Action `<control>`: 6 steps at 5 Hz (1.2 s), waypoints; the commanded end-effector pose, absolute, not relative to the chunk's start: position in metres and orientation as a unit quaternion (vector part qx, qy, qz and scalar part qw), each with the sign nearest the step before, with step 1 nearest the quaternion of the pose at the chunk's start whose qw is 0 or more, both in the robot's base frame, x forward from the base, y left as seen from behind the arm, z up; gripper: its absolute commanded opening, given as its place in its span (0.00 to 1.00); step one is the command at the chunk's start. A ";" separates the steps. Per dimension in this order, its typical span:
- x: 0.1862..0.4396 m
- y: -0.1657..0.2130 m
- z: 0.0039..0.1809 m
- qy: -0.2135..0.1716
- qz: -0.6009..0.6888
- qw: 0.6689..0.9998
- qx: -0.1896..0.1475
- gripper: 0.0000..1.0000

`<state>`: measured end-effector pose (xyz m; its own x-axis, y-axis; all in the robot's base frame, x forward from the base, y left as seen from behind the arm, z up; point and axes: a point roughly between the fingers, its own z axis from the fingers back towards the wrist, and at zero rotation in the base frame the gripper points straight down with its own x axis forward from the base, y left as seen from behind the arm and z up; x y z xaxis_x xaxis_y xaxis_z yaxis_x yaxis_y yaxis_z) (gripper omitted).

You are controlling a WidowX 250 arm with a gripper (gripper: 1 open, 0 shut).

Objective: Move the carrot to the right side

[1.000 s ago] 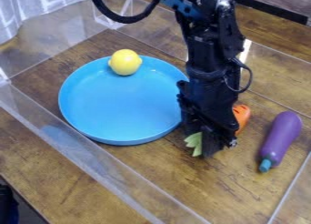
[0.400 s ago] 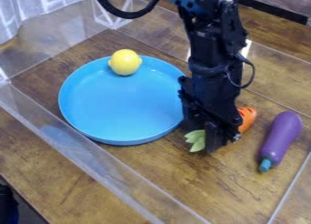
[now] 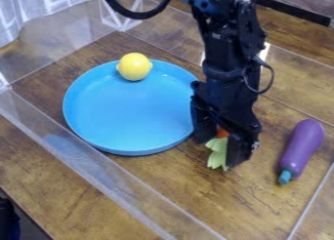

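The carrot (image 3: 218, 152) lies on the wooden table just right of the blue plate (image 3: 104, 112). Only a strip of its orange body and its yellow-green leafy top show between the black fingers. My gripper (image 3: 226, 148) points straight down over it, fingers spread on either side and tips near the table. The jaws look open and the carrot rests on the wood rather than hanging. The arm hides most of the carrot's body.
A yellow lemon (image 3: 133, 66) sits at the back of the blue plate. A purple eggplant (image 3: 300, 148) lies on the table to the right of the gripper. Clear plastic walls (image 3: 53, 146) border the table at the left and front.
The fingers have spread apart. The carrot's orange end, which showed to the right of the gripper before, is now hidden behind it. The arm has stayed in place.
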<state>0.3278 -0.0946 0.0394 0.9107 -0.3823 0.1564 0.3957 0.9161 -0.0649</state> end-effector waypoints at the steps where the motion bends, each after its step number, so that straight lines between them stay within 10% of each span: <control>1: 0.343 -0.096 0.079 -0.129 -0.196 0.971 -0.043 1.00; 6: 0.345 -0.091 0.094 -0.137 -0.173 0.975 -0.019 1.00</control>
